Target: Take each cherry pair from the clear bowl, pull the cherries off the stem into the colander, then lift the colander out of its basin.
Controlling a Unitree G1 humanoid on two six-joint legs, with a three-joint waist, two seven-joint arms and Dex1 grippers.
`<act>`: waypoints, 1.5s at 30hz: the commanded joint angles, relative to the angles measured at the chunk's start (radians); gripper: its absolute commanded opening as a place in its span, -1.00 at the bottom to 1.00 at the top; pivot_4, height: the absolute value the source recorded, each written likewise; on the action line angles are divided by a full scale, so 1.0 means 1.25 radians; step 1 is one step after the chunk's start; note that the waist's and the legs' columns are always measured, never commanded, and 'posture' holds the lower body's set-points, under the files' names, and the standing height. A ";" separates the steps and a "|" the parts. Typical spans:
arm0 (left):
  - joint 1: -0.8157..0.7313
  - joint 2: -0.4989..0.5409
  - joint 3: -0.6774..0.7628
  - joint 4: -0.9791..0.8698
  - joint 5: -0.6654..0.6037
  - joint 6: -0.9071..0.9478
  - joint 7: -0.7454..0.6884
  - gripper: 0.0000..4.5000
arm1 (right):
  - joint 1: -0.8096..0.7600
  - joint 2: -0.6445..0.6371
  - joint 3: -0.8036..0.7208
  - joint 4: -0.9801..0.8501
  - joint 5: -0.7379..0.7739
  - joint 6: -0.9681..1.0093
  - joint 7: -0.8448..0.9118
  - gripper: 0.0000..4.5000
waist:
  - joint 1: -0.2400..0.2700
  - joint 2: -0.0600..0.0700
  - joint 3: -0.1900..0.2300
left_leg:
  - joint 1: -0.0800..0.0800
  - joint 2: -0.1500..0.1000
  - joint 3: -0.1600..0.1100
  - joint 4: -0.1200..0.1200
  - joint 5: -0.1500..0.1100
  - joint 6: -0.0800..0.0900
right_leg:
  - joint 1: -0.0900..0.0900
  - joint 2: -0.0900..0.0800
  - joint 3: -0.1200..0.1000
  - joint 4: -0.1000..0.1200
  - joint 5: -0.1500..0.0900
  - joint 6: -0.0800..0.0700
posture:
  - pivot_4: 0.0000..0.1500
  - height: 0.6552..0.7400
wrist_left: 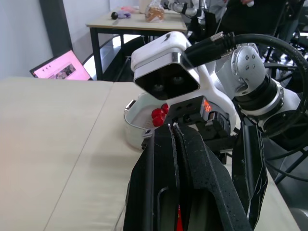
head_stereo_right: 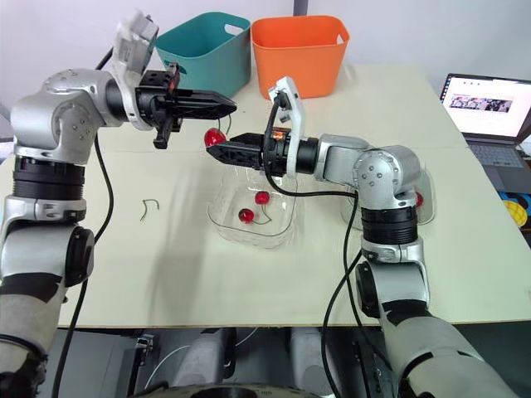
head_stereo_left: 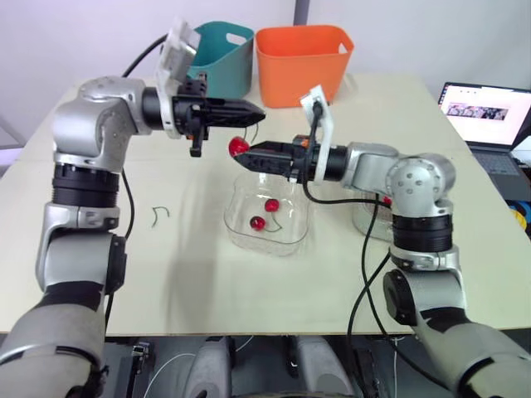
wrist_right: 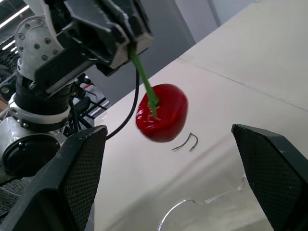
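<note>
Red cherry (wrist_right: pixel 161 113) hanging by stem (wrist_right: pixel 143 79) from clamped left pincer (head_stereo_left: pixel 260 109), right pincer (head_stereo_left: pixel 241 155) spread wide in wrist view

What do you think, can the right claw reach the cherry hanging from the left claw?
Probably yes. The right claw is open and close beside the cherry, which dangles by its stem from the shut left claw. Nothing stands between them.
</note>
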 commanded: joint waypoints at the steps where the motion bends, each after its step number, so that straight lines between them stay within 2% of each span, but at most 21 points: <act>1: -0.007 0.006 0.011 -0.026 -0.014 0.000 0.003 -1.00 | -0.026 0.021 0.007 -0.006 0.006 -0.016 0.000 0.98 | 0.000 0.000 0.000 | 0.000 0.000 0.000 0.000 0.000 0.000 | 0.000 0.000 0.000 0.000 0.000 0.000 | 1.00 1.00; 15: -0.001 -0.006 0.008 -0.029 -0.017 0.001 0.009 -1.00 | -0.037 0.082 0.000 0.010 0.007 -0.025 -0.036 0.98 | -0.001 0.000 0.000 | 0.000 0.000 0.000 0.000 0.000 0.000 | 0.000 0.000 0.000 0.000 0.000 0.000 | 1.00 1.00; 18: -0.002 -0.006 0.009 -0.028 -0.016 0.001 0.009 -1.00 | -0.034 0.080 0.002 0.005 0.006 -0.024 -0.040 0.71 | -0.001 0.000 0.000 | 0.000 0.000 0.000 0.000 0.000 0.000 | 0.000 0.000 0.000 0.000 0.000 0.000 | 1.00 1.00; 23: -0.002 -0.005 0.010 -0.028 -0.016 0.000 0.012 -1.00 | -0.032 0.081 0.000 0.002 0.007 -0.025 -0.049 -0.08 | -0.001 0.000 0.000 | 0.000 0.000 0.000 0.000 0.000 0.000 | 0.000 0.000 0.000 0.001 0.000 0.000 | 1.00 1.00; 25: -0.002 -0.005 0.011 -0.027 -0.016 0.000 0.012 -1.00 | -0.031 0.078 0.003 0.001 0.007 -0.025 -0.047 -0.34 | -0.001 0.000 0.000 | 0.000 0.000 0.000 0.000 0.000 0.000 | 0.000 0.000 0.000 0.001 0.000 0.000 | 1.00 1.00; 39: -0.031 0.003 0.022 0.022 -0.004 -0.029 0.013 -1.00 | 0.056 0.024 0.092 -0.084 -0.015 0.007 -0.020 -0.34 | -0.002 0.000 0.000 | 0.000 0.000 0.000 0.000 0.000 0.000 | 0.000 0.000 0.000 0.001 0.000 0.000 | 1.00 1.00; 45: -0.025 0.003 0.016 0.023 -0.003 -0.038 0.011 -1.00 | 0.084 -0.011 0.092 -0.148 -0.009 0.027 -0.025 -0.34 | -0.001 0.000 0.000 | 0.000 0.000 0.000 0.000 0.000 0.000 | 0.000 0.000 0.000 0.001 0.000 0.000 | 1.00 1.00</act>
